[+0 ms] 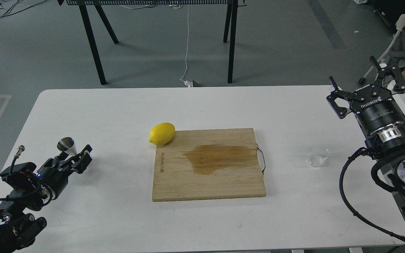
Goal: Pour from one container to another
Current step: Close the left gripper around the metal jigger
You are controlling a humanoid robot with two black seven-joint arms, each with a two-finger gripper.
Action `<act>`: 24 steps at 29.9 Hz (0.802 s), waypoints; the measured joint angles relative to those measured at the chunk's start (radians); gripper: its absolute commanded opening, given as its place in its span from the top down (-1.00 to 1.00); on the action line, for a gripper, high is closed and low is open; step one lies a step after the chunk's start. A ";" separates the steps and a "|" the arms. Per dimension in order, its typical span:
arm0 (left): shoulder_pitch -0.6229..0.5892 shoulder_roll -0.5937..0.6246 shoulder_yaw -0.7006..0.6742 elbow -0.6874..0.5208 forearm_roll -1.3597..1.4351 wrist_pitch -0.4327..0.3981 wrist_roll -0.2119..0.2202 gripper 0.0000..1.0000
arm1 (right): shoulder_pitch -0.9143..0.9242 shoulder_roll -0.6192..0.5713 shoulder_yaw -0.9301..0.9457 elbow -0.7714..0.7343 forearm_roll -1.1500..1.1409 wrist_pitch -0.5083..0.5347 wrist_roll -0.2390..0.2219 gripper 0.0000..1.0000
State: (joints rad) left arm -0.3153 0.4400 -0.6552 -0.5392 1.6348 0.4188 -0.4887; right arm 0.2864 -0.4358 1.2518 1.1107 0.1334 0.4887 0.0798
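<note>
The wooden cutting board (208, 164) lies in the middle of the white counter (118, 105) and serves as the landmark here. A lemon (162, 134) rests at its far left corner, touching the edge, and a brown wet stain darkens the board's centre.

Well to the left of the board, the left tool (79, 154) has its fingers closed around the steel jigger (67, 145), gripping it low so that the upper cone stands clear above the fingers, tilted a little. To the right of the board, near its wire handle, the small clear glass cup (318, 155) stands upright on the counter, untouched. The right tool (367, 89) hovers beyond and to the right of the cup, fingers spread wide and holding nothing.

The pour looks not yet begun: the cup must first be grasped. Risks from here, as I judge them:

- The cup is transparent and smooth, so a misjudged closure could knock it over or let it slip.
- The jigger's mouth is narrow, and with that tilt liquid could miss it and spill.
- Both vessels are far apart, so carrying the cup across the board invites sloshing.
</note>
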 measured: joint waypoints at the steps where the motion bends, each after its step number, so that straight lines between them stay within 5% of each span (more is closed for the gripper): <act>1: 0.000 -0.002 0.000 0.003 0.000 0.000 0.000 -0.60 | 0.000 0.000 0.000 0.000 0.000 0.000 0.000 -0.97; 24: -0.030 -0.019 0.052 0.053 0.004 0.001 0.000 0.08 | -0.003 0.000 -0.001 -0.001 0.000 0.000 0.000 -0.97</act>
State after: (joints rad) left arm -0.3455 0.4209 -0.6030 -0.4863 1.6386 0.4202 -0.4887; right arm 0.2838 -0.4357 1.2506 1.1101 0.1335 0.4885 0.0798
